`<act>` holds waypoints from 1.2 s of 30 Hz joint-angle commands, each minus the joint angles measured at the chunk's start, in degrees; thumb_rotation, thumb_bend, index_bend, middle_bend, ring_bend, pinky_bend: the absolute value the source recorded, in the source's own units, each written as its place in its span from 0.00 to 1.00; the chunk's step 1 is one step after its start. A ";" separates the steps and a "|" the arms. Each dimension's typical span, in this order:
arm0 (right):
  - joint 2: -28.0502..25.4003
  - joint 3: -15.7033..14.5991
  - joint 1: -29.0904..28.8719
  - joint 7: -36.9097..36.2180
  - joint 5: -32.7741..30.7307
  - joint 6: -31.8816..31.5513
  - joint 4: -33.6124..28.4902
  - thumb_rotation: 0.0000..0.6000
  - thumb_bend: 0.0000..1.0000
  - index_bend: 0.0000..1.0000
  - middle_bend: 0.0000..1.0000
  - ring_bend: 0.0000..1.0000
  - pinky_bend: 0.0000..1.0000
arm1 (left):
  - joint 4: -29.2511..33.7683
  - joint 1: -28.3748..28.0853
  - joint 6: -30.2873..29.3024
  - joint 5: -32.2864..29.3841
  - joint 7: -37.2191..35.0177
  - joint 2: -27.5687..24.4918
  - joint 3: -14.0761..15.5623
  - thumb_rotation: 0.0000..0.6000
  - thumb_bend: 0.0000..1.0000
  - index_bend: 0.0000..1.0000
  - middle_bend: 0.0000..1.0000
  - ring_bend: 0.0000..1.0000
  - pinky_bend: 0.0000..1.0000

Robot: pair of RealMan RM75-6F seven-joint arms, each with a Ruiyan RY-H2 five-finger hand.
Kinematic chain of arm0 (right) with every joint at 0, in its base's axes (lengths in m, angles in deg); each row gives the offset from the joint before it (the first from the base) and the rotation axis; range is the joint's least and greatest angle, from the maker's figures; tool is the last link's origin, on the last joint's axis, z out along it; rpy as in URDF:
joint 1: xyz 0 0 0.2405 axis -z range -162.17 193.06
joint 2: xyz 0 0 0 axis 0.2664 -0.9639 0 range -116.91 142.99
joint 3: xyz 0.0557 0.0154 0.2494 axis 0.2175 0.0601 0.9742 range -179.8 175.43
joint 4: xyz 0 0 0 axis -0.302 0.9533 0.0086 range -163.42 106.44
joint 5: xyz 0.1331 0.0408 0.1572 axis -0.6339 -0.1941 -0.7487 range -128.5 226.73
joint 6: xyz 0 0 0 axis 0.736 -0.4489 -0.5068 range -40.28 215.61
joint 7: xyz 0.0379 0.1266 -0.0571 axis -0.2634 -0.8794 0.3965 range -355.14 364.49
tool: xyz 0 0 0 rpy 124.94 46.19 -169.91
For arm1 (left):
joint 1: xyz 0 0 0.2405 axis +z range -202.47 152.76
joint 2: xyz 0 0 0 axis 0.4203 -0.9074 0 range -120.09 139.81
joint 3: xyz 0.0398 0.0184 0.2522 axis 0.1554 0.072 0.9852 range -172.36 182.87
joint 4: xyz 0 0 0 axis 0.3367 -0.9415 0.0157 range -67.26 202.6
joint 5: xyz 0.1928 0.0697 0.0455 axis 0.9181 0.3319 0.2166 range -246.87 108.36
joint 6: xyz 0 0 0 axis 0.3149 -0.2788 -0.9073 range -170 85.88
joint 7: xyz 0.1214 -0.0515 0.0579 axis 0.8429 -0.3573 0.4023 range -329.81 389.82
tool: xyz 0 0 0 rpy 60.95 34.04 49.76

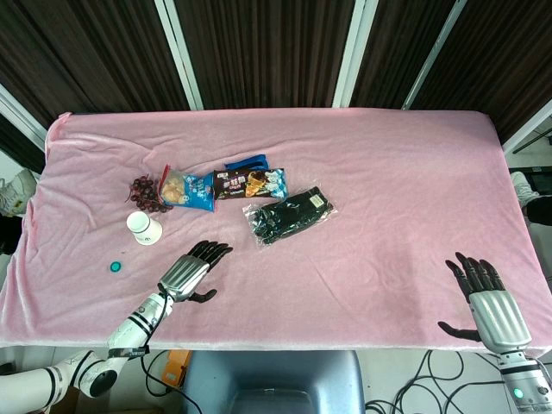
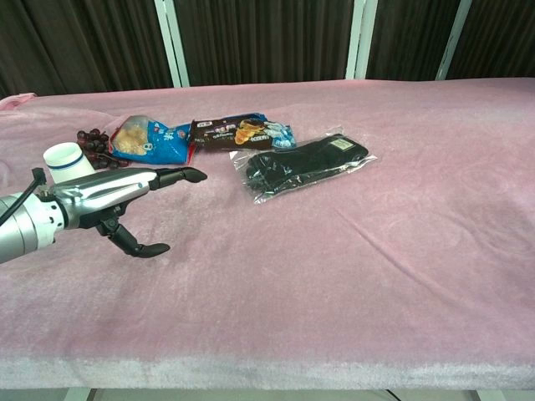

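My left hand hovers over the pink cloth, fingers stretched out flat and thumb apart, holding nothing. Nearest to it is a white paper cup, to its upper left. My right hand rests open at the table's front right edge, empty, and does not show in the chest view. A black item in a clear bag lies mid-table.
A pink cloth covers the table. Behind the cup lie dark grapes, a blue snack bag, a dark snack packet and a blue wrapper. A small teal cap sits front left.
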 commanded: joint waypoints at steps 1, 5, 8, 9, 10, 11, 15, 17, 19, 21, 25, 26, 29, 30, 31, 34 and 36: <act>-0.08 -0.02 0.13 -0.07 0.04 -0.23 -0.03 1.00 0.21 0.00 0.00 0.00 0.00 | -0.07 -0.15 0.23 -0.38 -0.16 -0.02 0.23 1.00 0.34 0.00 0.05 0.00 0.05; -0.20 0.05 0.33 -0.19 -0.18 -0.52 0.00 1.00 0.21 0.00 0.00 0.00 0.00 | -0.56 -0.55 0.63 -0.52 -0.77 0.26 0.52 1.00 0.34 0.00 0.05 0.00 0.05; -0.33 -0.04 0.47 -0.43 0.14 -0.86 0.07 1.00 0.21 0.00 0.00 0.00 0.00 | -1.04 -0.78 0.54 -0.61 -1.16 0.51 0.52 1.00 0.34 0.00 0.05 0.00 0.05; -0.38 -0.13 0.49 -0.54 0.21 -0.79 0.15 1.00 0.21 0.00 0.00 0.00 0.00 | -1.24 -0.77 0.23 -0.59 -1.31 0.55 0.47 1.00 0.34 0.00 0.05 0.00 0.05; -0.42 -0.15 0.47 -0.64 0.17 -0.71 0.19 1.00 0.21 0.00 0.00 0.00 0.00 | -1.42 -0.72 -0.17 -0.54 -1.37 0.57 0.39 1.00 0.34 0.00 0.05 0.00 0.05; -0.48 -0.14 0.47 -0.76 0.12 -0.68 0.24 1.00 0.21 0.00 0.00 0.00 0.00 | -1.61 -0.63 -0.70 -0.44 -1.47 0.57 0.28 1.00 0.34 0.00 0.05 0.00 0.05; -0.83 -0.15 0.80 -1.36 0.08 -1.21 0.37 1.00 0.21 0.00 0.00 0.00 0.00 | -2.75 -0.20 -3.27 -0.41 -1.91 -0.46 -0.79 1.00 0.34 0.00 0.05 0.00 0.06; -0.97 -0.14 1.02 -1.58 0.13 -1.62 0.43 1.00 0.21 0.00 0.00 0.00 0.00 | -3.64 -0.11 -3.76 -1.30 -2.13 -1.37 -1.63 1.00 0.34 0.00 0.05 0.00 0.06; -1.05 -0.14 1.22 -1.64 0.07 -1.88 0.47 1.00 0.21 0.00 0.00 0.00 0.00 | -5.09 -0.02 -4.12 -2.96 -2.67 -2.31 -2.95 1.00 0.34 0.00 0.05 0.00 0.06; -1.12 -0.14 1.36 -1.66 0.02 -2.03 0.42 1.00 0.21 0.00 0.00 0.00 0.00 | -7.21 0.08 -4.80 -4.33 -3.50 -2.75 -4.29 1.00 0.34 0.00 0.05 0.00 0.06; -1.05 0.02 1.42 -1.57 -0.02 -2.23 0.37 1.00 0.21 0.00 0.00 0.00 0.00 | -10.94 0.10 -4.79 -6.61 -3.96 -3.33 -5.70 1.00 0.34 0.00 0.05 0.00 0.06; -1.00 0.06 1.36 -1.51 -0.10 -2.10 0.37 1.00 0.21 0.00 0.00 0.00 0.00 | -11.58 0.13 -4.59 -7.18 -3.90 -3.49 -5.86 1.00 0.34 0.00 0.05 0.00 0.06; -0.80 0.18 1.02 -1.14 -0.49 -1.33 0.39 1.00 0.21 0.00 0.00 0.00 0.00 | -13.23 0.17 -3.17 -9.22 -3.57 -4.01 -6.11 1.00 0.34 0.00 0.05 0.00 0.06; -0.71 0.20 0.90 -0.96 -0.57 -1.07 0.38 1.00 0.21 0.00 0.00 0.00 0.00 | -13.90 0.14 -2.25 -10.21 -3.54 -4.14 -6.17 1.00 0.34 0.00 0.05 0.00 0.06; -0.66 0.21 0.84 -0.86 -0.58 -0.95 0.35 1.00 0.21 0.00 0.00 0.00 0.00 | -14.36 0.09 -1.44 -10.96 -3.64 -4.21 -6.21 1.00 0.34 0.00 0.06 0.00 0.06; -0.54 0.29 0.80 -0.62 -0.64 -0.94 0.28 1.00 0.21 0.00 0.00 0.00 0.00 | -15.98 -0.12 1.13 -12.69 -4.93 -4.08 -6.26 1.00 0.34 0.00 0.08 0.01 0.08; -0.55 0.33 0.88 -0.57 -0.68 -1.10 0.20 1.00 0.21 0.00 0.00 0.00 0.00 | -17.14 -0.34 2.96 -13.26 -6.23 -3.86 -6.11 1.00 0.34 0.02 0.11 0.04 0.11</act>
